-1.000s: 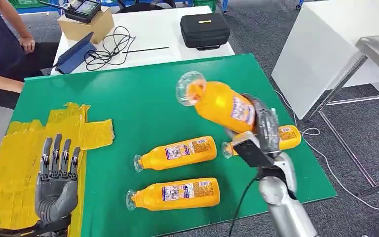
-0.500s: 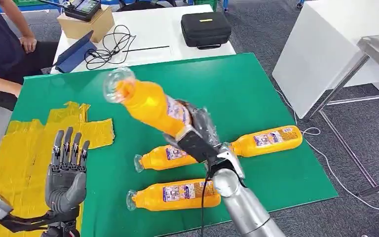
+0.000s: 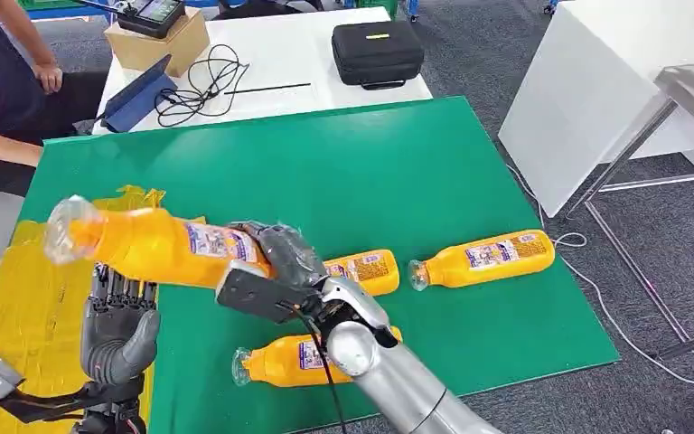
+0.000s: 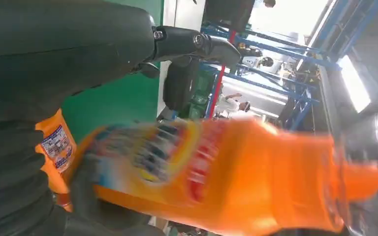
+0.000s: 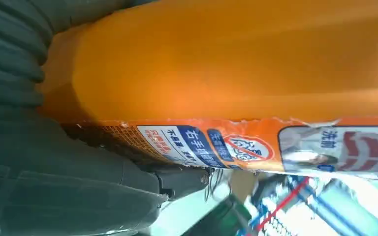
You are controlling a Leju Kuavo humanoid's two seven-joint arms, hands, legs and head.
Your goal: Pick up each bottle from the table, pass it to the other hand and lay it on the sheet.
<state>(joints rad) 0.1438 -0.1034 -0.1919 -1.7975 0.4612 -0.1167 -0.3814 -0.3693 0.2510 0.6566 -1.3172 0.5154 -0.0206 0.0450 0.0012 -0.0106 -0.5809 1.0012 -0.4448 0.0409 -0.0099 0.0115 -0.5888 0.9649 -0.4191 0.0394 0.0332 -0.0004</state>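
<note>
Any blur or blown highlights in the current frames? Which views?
Head view: sharp, evenly lit, only the clear cap end of the held orange plastic bottle slightly smeared. Left wrist view: that bottle is motion-blurred, its label unreadable, and the background lights are blown out. Right wrist view: the bottle is very close, its label print readable, the background soft; the grey right hand is dark.

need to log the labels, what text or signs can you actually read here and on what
Held bottle in the right robot hand: blue Chinese print that seems to start "右手", the rest too blurred to read; beside it, a red crossed-circle sign.
Lying bottles: labels too small to read.
Black case: yellow mark, unreadable.
</note>
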